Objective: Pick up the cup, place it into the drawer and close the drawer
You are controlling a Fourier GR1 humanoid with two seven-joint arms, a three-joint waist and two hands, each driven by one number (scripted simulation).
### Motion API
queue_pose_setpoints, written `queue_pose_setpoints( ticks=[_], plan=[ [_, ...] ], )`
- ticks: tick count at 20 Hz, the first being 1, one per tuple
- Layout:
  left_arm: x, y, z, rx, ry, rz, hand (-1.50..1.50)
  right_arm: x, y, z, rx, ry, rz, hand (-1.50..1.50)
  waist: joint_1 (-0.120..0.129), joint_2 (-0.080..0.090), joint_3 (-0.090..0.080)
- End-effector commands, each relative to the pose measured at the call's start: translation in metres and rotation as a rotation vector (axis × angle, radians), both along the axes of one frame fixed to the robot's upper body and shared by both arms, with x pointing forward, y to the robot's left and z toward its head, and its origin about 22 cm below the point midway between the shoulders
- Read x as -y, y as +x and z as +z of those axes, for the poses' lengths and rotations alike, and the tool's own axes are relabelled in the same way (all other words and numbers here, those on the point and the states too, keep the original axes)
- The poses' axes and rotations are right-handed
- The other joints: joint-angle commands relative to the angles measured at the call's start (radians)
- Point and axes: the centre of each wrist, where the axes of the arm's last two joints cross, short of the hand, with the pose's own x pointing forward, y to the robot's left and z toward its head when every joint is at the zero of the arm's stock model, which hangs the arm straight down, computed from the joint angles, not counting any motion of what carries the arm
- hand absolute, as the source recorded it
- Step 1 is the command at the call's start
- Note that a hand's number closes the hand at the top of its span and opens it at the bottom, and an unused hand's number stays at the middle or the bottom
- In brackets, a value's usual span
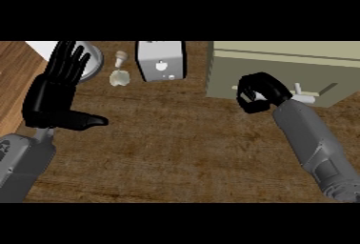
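Note:
A beige drawer unit (281,71) stands at the back right of the wooden counter. Its white handle bar (308,98) runs across the front. My right hand (259,91) is at that front, its fingers curled round the left part of the handle. A small pale cup with a stem (119,76) lies on the counter at the back left, just right of my left hand's fingertips. My left hand (60,90) rests open at the left, fingers up and thumb pointing right. I cannot see inside the drawer.
A white boxy appliance (160,59) stands at the back middle, just right of the cup. A grey plate (93,64) shows behind my left hand's fingers. A lighter wooden strip (14,71) runs along the far left.

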Motion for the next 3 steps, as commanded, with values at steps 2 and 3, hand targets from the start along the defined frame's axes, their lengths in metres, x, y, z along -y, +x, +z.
queue_pose_setpoints(
  ticks=[2,3],
  plan=[
    [0.004,-0.002,-0.005,0.004,-0.013,-0.020,-1.50,0.027,0.019,0.041,0.059,-0.029,-0.202,1.50,0.038,0.039,0.007],
    [0.008,-0.002,-0.004,-0.015,0.000,-0.032,-1.50,0.037,0.015,0.037,0.069,-0.020,-0.204,1.50,0.027,0.037,0.008]
  ],
)
